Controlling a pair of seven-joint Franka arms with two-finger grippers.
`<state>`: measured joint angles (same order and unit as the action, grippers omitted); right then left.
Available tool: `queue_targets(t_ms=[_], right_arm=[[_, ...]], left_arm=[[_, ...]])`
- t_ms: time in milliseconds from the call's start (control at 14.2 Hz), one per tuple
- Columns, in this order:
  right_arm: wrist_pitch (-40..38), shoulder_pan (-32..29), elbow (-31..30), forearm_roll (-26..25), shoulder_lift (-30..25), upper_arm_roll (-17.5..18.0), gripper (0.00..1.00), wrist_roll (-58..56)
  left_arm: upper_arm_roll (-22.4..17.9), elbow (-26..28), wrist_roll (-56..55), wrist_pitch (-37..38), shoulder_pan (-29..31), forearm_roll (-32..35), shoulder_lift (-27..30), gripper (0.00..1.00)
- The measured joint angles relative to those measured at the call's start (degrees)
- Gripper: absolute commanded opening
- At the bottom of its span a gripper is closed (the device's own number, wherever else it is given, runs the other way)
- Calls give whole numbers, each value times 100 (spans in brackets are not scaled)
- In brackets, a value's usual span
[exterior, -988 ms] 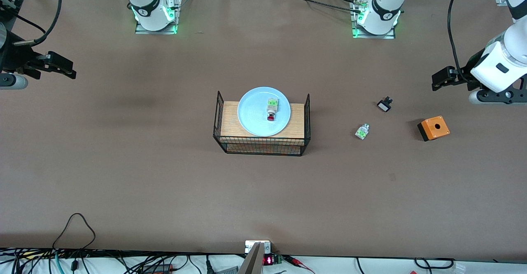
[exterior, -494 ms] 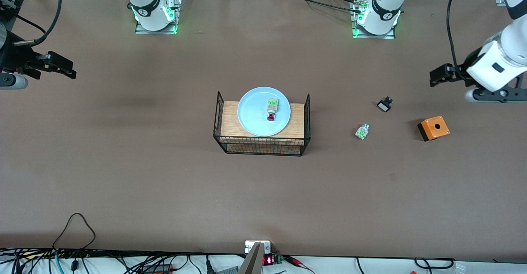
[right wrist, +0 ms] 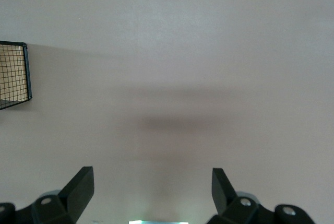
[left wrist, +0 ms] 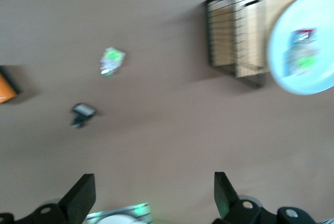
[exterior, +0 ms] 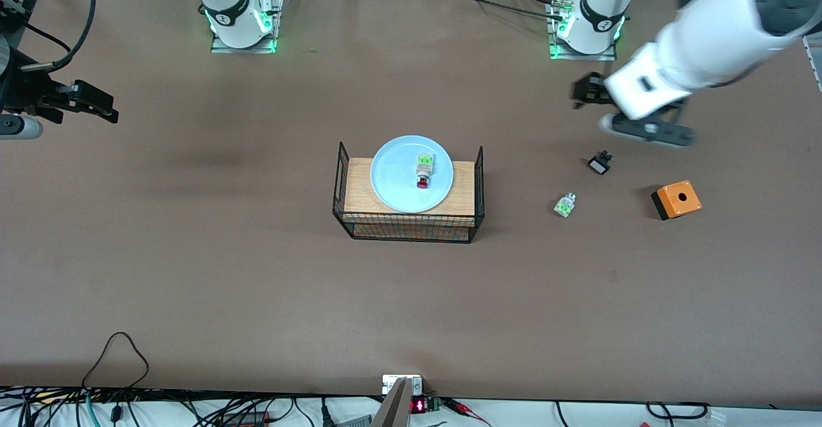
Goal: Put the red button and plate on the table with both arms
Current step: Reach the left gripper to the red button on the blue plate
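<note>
The red button (exterior: pixel 423 171) lies on the pale blue plate (exterior: pixel 393 186), which sits on the wooden-topped wire rack (exterior: pixel 411 225) at the middle of the brown table (exterior: pixel 257 286). My left gripper (exterior: pixel 580 97) is open and empty, up in the air over bare table beside the small black part. In the left wrist view (left wrist: pixel 152 188) its jaws stand wide apart, and the plate (left wrist: pixel 313 84) with the button (left wrist: pixel 301 51) shows farther off. My right gripper (exterior: pixel 109 111) is open and empty; it waits over the right arm's end of the table (right wrist: pixel 151 180).
A small black part (exterior: pixel 600 162), a whitish-green part without a red cap (exterior: pixel 565 205) and an orange box with a hole (exterior: pixel 676 200) lie toward the left arm's end. The rack's corner shows in the right wrist view (right wrist: pixel 13 75).
My left arm has swung from the table's end toward the middle, so its gripper is now near the small black part. The right arm, plate and button have not moved.
</note>
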<state>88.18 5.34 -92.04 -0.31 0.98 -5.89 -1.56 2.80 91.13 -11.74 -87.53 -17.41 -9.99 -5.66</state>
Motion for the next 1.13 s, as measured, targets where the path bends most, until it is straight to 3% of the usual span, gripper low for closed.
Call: queue_targets(t_ms=[424, 635, 847, 1129], right_arm=[[1, -1, 1, 0, 1, -3, 100, 0], [1, -2, 1, 0, 2, -4, 100, 0], [1, -2, 0, 1, 10, -5, 100, 0], [1, -4, 1, 1, 14, -5, 100, 0]], left_arm=[[49, -1172, -1324, -970, -1211, -152, -1509, 100], [52, -1677, -2038, -1497, -1648, 322, -2256, 100], [53, -1780, -2369, -2131, -1914, 815, -2762, 100], [174, -1789, -2382, -2283, -1951, 972, -3144, 100]])
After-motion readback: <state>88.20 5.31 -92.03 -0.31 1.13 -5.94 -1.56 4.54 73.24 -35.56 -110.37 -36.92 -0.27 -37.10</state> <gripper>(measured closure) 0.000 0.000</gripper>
